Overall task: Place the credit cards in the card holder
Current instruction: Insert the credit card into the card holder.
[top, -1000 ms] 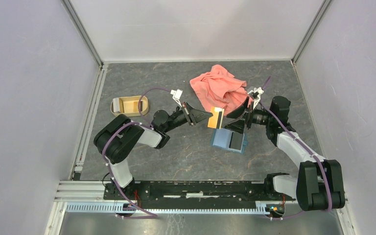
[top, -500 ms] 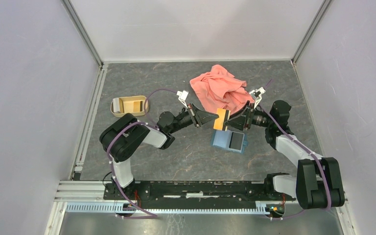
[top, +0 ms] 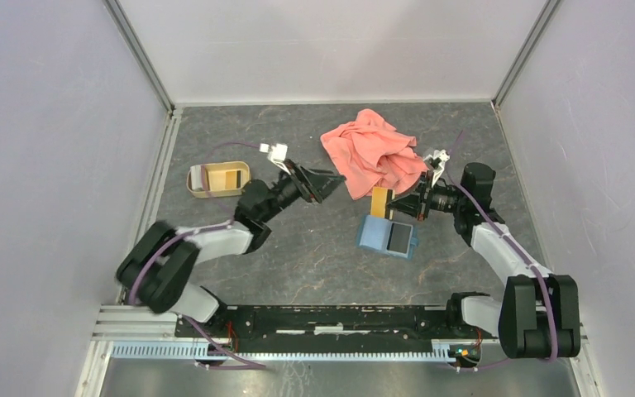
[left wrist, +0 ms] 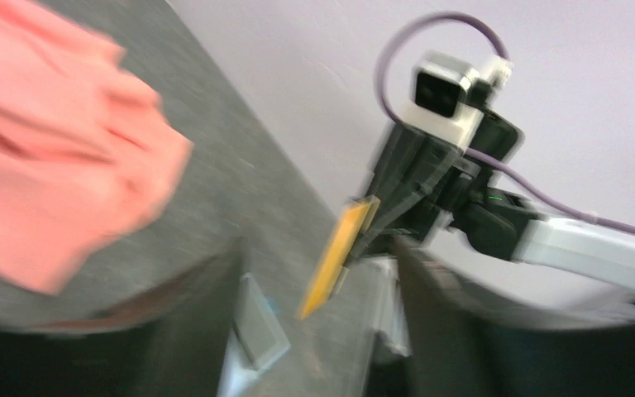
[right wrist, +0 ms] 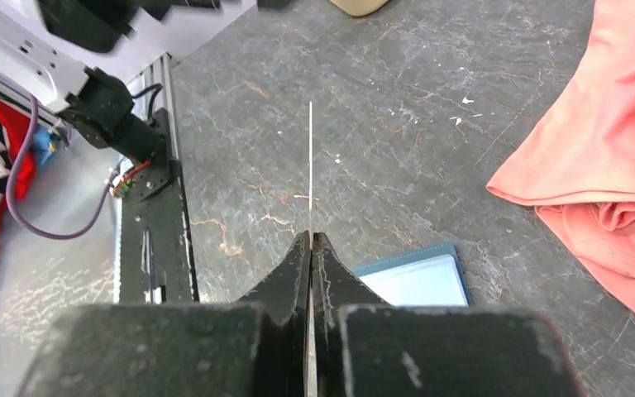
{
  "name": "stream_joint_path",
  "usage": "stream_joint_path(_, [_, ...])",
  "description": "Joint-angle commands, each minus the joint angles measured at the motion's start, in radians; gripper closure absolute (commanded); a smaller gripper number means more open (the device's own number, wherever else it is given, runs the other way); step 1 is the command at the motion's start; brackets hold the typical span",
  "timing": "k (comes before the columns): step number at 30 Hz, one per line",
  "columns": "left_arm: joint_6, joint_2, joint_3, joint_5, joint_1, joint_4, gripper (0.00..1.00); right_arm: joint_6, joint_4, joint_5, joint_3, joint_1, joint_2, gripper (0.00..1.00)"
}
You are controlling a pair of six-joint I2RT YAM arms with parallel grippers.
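1. R pincer (top: 397,201) clenched on one credit card (top: 379,202); card held upright, clear of the counter (top: 298,265), edge-on in R wrist view.
2. Card holder (top: 387,236) lies flat on counter, just near side of held card.
3. L pincer (top: 333,179) released, empty, left of card, beside pink cloth (top: 372,149).

Evenly lit from above, faint shadows. Heavy motion smear in left wrist view, on credit card (left wrist: 336,256) and pink cloth (left wrist: 41,165). Sharp elsewhere, save the blurred left arm.
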Motion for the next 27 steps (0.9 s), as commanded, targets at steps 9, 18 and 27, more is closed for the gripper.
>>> stream_joint_path(9, [0.393, -0.285, -0.015, -0.016, 0.035, -0.62, 0.09, -0.533, -0.756, 0.017, 0.113, -0.076, 0.092, 1.0])
stream_joint_path(18, [0.331, -0.04, 0.085, -0.21, -0.178, -0.675, 0.19, 0.046, -0.47, 0.202, -0.126, -0.145, 0.014, 1.0])
stream_joint_path(27, [0.326, 0.116, 0.203, -0.421, -0.296, -0.769, 0.19, 0.199, -0.363, 0.29, -0.201, -0.176, 0.033, 1.0])
